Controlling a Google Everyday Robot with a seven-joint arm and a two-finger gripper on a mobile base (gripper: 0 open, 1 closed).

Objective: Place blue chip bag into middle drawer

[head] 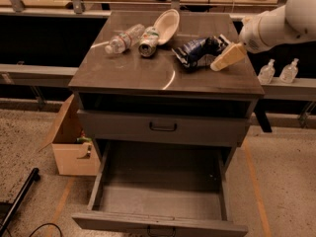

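The blue chip bag (196,50) lies crumpled on the cabinet top (148,73), right of centre. My gripper (225,59) hangs from the white arm (281,23) at the top right and sits just right of the bag, close to its edge, above the cabinet top. The middle drawer (160,196) is pulled wide open, its grey base bare.
A clear plastic bottle (124,38), a crushed can (147,41) and a white bowl (167,23) lie on the cabinet top at the back left. A shallower shut drawer with a black handle (163,127) is above. A cardboard box (74,142) stands left on the floor.
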